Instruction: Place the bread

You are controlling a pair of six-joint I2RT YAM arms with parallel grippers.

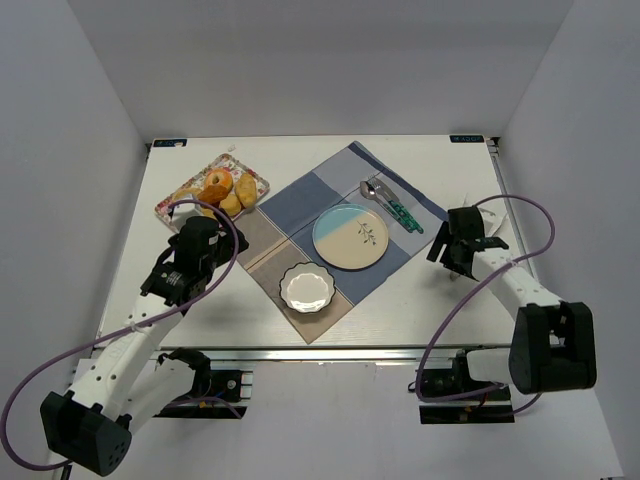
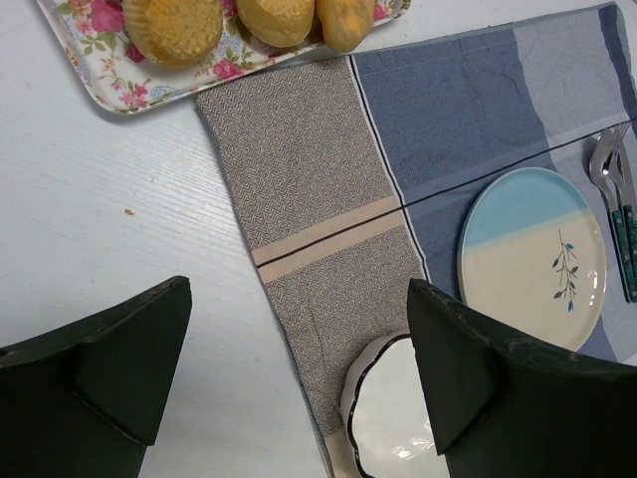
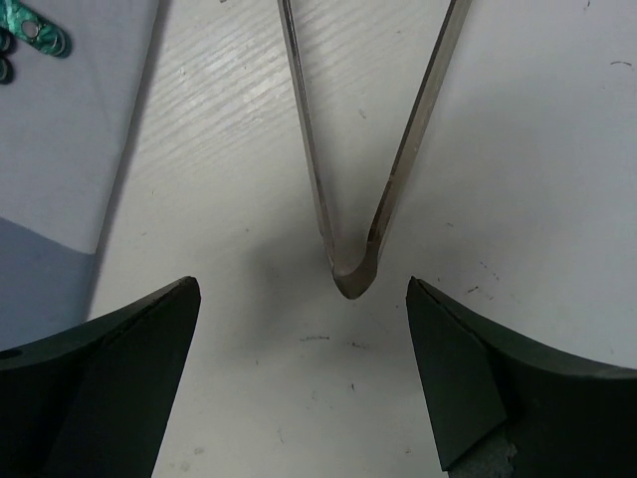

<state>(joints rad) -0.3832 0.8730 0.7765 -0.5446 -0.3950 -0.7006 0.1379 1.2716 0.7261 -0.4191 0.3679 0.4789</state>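
Observation:
The bread lies on a floral tray (image 1: 170, 205) at the back left: an elongated golden-brown loaf (image 1: 247, 190) and a small pale-yellow bun (image 1: 231, 204). In the left wrist view the bun (image 2: 277, 18) and the loaf (image 2: 343, 20) sit at the tray's near edge (image 2: 129, 100). My left gripper (image 1: 200, 238) is open and empty, just in front of the tray, and its jaws (image 2: 299, 349) hang over the cloth's left edge. My right gripper (image 1: 452, 235) is open and empty at the right. Its jaws (image 3: 304, 339) straddle the bend of metal tongs (image 3: 348, 269) lying on the table.
An orange-glazed doughnut (image 1: 217, 186) and a rough golden pastry (image 2: 174, 28) share the tray. A blue and grey cloth (image 1: 300, 200) carries a blue and cream plate (image 1: 351, 236), a small white scalloped bowl (image 1: 306, 288) and green-handled cutlery (image 1: 392, 205).

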